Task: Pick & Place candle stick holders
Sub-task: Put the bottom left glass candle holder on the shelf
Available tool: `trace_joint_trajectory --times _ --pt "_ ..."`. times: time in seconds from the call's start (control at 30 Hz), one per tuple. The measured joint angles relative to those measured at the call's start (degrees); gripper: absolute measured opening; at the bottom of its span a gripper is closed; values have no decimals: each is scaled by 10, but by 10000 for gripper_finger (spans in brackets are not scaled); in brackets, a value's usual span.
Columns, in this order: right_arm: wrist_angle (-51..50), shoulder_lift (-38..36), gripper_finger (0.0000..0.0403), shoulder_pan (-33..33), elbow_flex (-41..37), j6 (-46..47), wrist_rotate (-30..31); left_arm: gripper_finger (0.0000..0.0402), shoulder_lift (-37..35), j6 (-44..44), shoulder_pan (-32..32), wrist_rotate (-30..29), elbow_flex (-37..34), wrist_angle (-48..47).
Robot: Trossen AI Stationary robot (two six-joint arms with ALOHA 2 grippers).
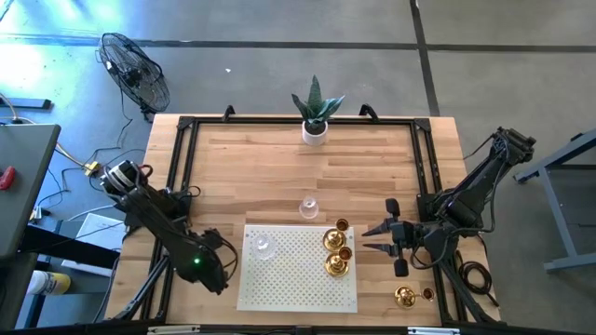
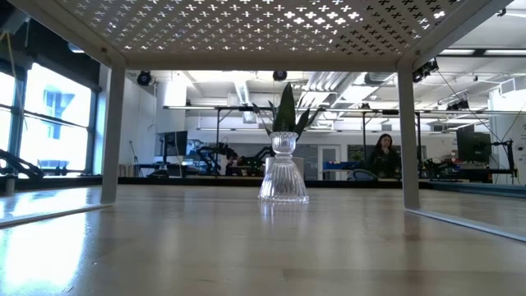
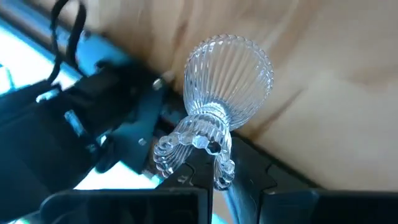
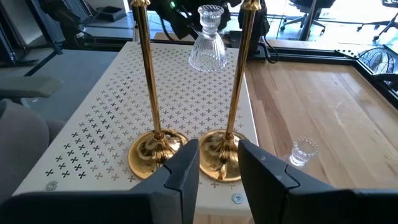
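Gripping ribbed clear glass holder [image 3: 227,81], left gripper [image 3: 211,168] clamped; right gripper [image 4: 217,165] fingers apart facing gold holders [image 4: 152,146].

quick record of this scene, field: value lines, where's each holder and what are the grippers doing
left gripper: by the shelf's left edge, shut on held glass
right gripper: open, at the shelf's right edge, facing near gold's base
shelf: shelf glass upright, near gold and second gold upright
table: table glass, table gold, plant at the far edge
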Motion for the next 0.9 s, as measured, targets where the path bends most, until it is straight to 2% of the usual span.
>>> trace_joint_trajectory --times 0.13,0.27,0.53,0.9 --pt "0 0 103 0 0 1 0 25 0 1 0 -24 38 -4" --pt "0 0 103 0 0 1 -2 25 0 1 0 -21 57 -6" --pt "0 0 103 0 0 1 -2 25 0 1 0 81 82 -6" --pt "0 0 103 0 0 0 -2 25 -2 16 0 113 195 -6"
